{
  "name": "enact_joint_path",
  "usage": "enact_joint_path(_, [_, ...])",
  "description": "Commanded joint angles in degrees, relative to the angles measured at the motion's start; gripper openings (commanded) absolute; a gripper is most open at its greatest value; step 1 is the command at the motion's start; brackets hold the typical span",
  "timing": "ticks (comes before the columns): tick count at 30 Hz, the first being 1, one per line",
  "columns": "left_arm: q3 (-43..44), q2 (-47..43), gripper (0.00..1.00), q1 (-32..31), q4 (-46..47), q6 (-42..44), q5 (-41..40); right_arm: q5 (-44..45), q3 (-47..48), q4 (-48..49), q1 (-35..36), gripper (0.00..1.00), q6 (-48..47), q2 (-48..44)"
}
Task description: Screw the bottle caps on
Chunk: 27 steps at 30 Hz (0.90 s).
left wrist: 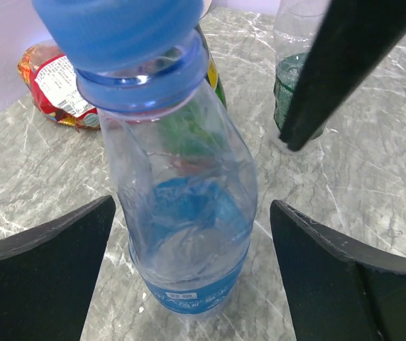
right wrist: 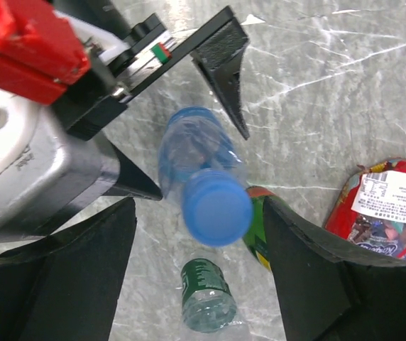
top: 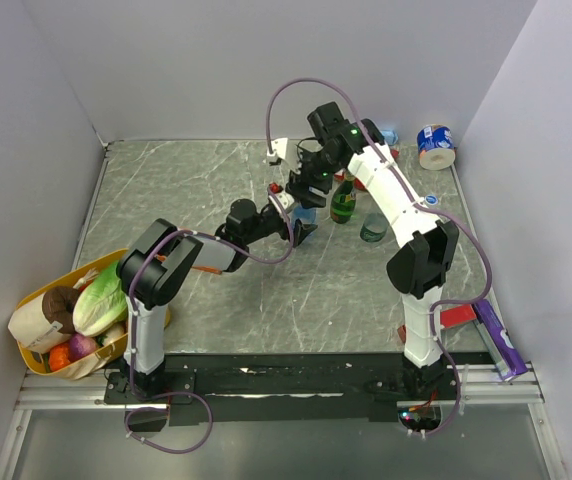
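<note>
The clear bottle (left wrist: 189,234) with a blue label stands upright on the marble table (top: 196,200). A plain blue cap (right wrist: 216,207) sits on its neck. My left gripper (left wrist: 192,206) is open around the bottle's body, and both fingers stand clear of it. Directly over the cap, my right gripper (right wrist: 197,206) is open too, with a gap on each side of the cap. In the top view the left gripper (top: 301,228) and right gripper (top: 304,185) meet at this bottle (top: 304,212). The dark green bottle (top: 343,203) stands just to its right, with no cap visible on it.
A green-tinted clear cup (top: 374,227) stands right of the green bottle. A red snack packet (right wrist: 387,206) lies behind the bottles. A blue-and-white can (top: 434,146) lies at the back right. A basket of groceries (top: 66,320) sits at the front left. A purple pack (top: 496,335) lies at the right edge.
</note>
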Motion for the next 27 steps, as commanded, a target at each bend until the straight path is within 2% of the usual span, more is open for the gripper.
enact_joint_path(1, [2.64,0.69,0.96,-0.32,0.72,-0.26,0.13,-1.58,-0.58,3.6,-0.34,0.8,2.56,1.25])
enact_joint_path(6, [2.82,0.69,0.97,-0.24,0.28,-0.34,-0.31,-2.28,0.3,4.66,-0.52,0.84,3.87,1.69])
enact_joint_path(9, [2.2,0.42,0.99,-0.24,0.45,-0.61,-1.8,-4.21,0.57,5.53,-0.87,0.94,4.84,1.43])
enact_joint_path(11, [1.59,-0.28,0.96,-0.24,0.45,-0.78,-2.86,-5.09,0.65,7.02,-1.14,1.0,5.37,0.64])
enact_joint_path(14, [-0.34,-1.59,0.96,-0.24,0.37,-0.61,-2.07,-7.11,0.04,8.78,-1.49,1.0,6.6,-0.5])
enact_joint_path(18, [-3.6,-4.05,0.96,-0.15,-0.25,-0.7,-1.36,-14.31,0.13,10.37,-2.19,1.0,8.7,-2.87])
enact_joint_path(22, [-5.88,-7.73,0.96,-0.06,-2.87,-1.22,-4.43,-17.31,-0.22,12.04,-2.28,1.0,11.78,-4.89])
enact_joint_path(27, [-10.18,-14.94,0.96,1.96,-9.81,-2.19,-5.68,-12.5,-5.57,21.43,-1.84,1.0,23.28,-10.59])
